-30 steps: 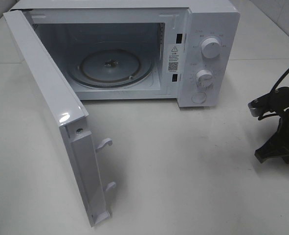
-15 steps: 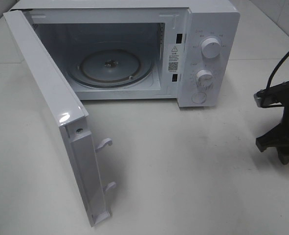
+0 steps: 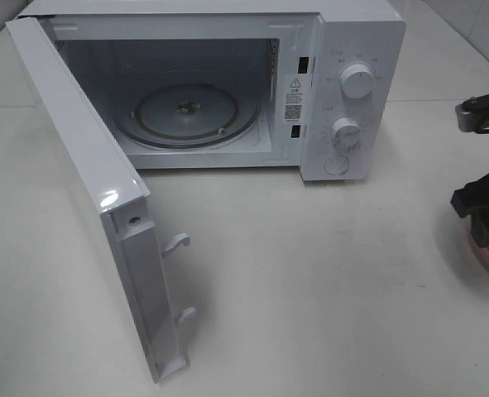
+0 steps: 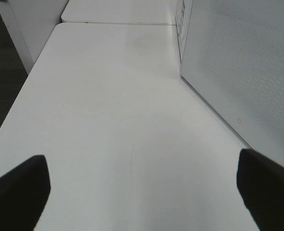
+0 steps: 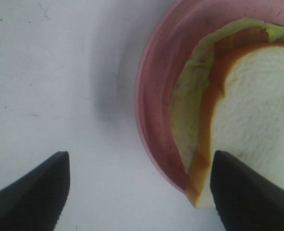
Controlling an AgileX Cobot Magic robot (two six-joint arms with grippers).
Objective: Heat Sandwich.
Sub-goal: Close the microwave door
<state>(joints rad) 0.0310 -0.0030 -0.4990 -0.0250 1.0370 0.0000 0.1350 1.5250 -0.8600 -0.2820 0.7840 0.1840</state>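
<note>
The sandwich, pale bread over orange and yellow-green layers, lies on a round pink plate. In the exterior view the plate sits at the table's far right edge, mostly cut off. My right gripper hangs just above it, open, its jaws straddling the plate's rim: one finger over the bread, the other over bare table. The same gripper shows as a dark shape above the plate. My left gripper is open over bare table beside the outer face of the microwave door.
The white microwave stands at the back with its door swung wide to the left. Its glass turntable holds nothing. Two knobs and a button are on its right panel. The table's left edge runs beside my left gripper.
My right arm has shifted right toward the table's edge, uncovering the pink plate below it. Its jaws have stayed wide open. The left gripper shows no change.
</note>
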